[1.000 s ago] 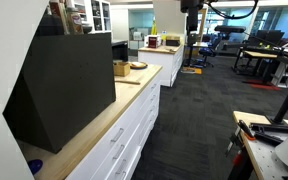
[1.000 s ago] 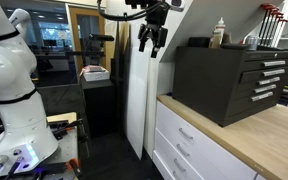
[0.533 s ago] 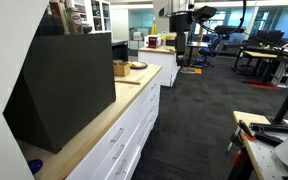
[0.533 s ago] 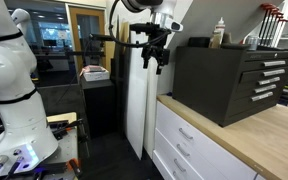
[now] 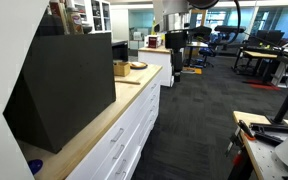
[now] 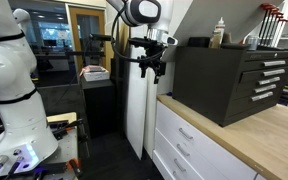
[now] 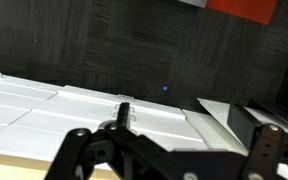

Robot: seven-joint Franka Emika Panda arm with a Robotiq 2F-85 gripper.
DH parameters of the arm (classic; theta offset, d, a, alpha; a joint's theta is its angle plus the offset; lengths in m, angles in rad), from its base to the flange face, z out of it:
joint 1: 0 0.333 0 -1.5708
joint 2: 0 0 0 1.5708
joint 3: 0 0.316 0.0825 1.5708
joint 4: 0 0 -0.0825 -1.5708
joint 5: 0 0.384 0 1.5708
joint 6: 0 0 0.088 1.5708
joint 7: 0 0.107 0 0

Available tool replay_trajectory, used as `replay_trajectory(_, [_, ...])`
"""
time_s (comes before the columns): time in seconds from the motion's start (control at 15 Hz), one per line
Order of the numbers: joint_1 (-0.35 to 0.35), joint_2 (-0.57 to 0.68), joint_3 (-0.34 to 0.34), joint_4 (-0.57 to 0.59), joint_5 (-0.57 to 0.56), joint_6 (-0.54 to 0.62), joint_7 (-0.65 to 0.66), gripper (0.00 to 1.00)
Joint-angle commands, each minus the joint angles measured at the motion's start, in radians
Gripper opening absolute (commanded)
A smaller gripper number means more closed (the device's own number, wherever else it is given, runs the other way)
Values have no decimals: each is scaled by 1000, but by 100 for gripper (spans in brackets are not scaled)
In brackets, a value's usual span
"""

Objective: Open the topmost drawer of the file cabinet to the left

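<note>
The file cabinet [image 5: 134, 125] runs along the wall as a long low row of white drawers under a light wood top [image 6: 254, 135]. Its topmost drawer [image 6: 169, 118] sits directly beneath the front edge of that top, at the end of the row next to a tall white panel [image 6: 134, 100]. The drawer front lies flush with the fronts below it, shut, and nothing touches its slim silver handle [image 6: 185, 133].

The arm [image 5: 177, 40] hangs over the dark carpet [image 5: 204, 110], off the far end of the cabinet in an exterior view. The gripper [image 6: 150, 70] hovers in the air in front of the white panel, higher than the wood top and well apart from the drawer. It is released: the jaws are spread wide with nothing between them. In the wrist view the 2 fingers [image 7: 76, 150] stand far apart at the bottom edge, with white drawer fronts and carpet beyond them.

A big black chest [image 6: 234, 80] with its own drawers stands on the wood top and takes up most of its depth. A bottle [image 6: 219, 32] stands on the chest's lid. Past the chest, toward the far end of the top, a cardboard box [image 5: 121, 68] and a shallow bowl [image 5: 137, 66] sit just beside each other. A small blue object [image 5: 36, 165] lies at the near end of the top. A white robot figure [image 6: 9, 80] stands on a workbench, well apart from the cabinet.
</note>
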Motion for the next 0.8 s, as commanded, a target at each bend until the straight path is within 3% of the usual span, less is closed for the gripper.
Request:
replay_trajectory(0.0, [-6, 1, 6, 2, 0, -2, 0, 100])
replay_trajectory(0.27, [-5, 9, 5, -2, 0, 0, -8, 100])
replay_trajectory(0.47, [4, 52, 11, -32, -8, 55, -153, 100])
replay_trajectory(0.73, [-1, 142, 27, -49, -7, 152, -236, 100])
